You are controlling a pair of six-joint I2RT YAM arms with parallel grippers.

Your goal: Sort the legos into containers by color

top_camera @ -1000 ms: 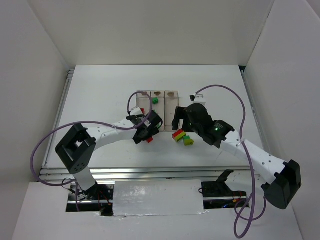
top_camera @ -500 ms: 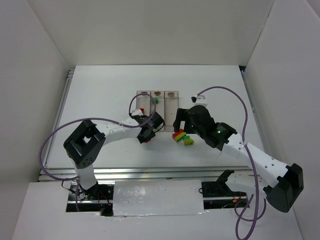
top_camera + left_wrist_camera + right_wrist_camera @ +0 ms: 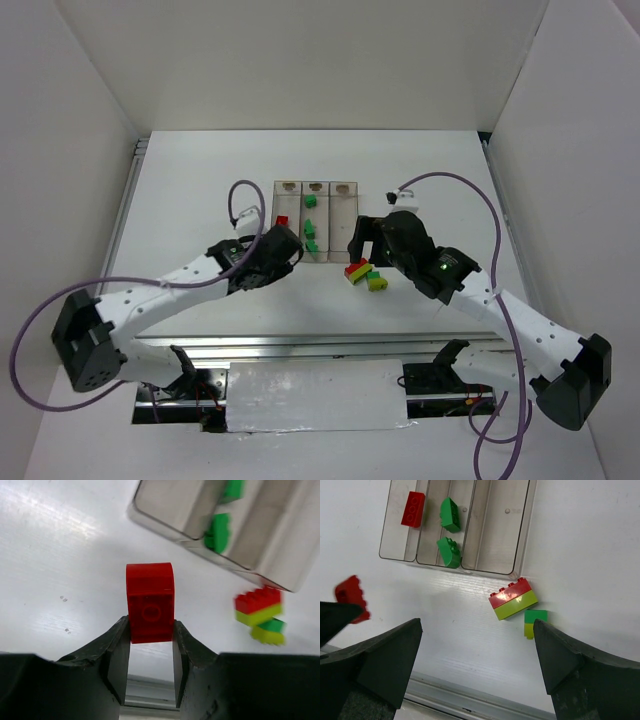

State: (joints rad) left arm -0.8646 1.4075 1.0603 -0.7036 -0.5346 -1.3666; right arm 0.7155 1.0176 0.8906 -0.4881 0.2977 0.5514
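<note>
White table (image 3: 200, 190) below: left arm (image 3: 170, 290) outstretched, left fingers (image 3: 116, 652) pinching a red brick (image 3: 150, 602); right fingers (image 3: 390, 655) spread wide.

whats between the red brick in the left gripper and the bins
Only bare table lies between the red brick and the bins, as the left wrist view shows.

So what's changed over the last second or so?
The left gripper closed on the loose red brick near the containers, and its arm swung out to the left. The right gripper stayed open over the red-and-yellow-green stack, which did not move.
</note>
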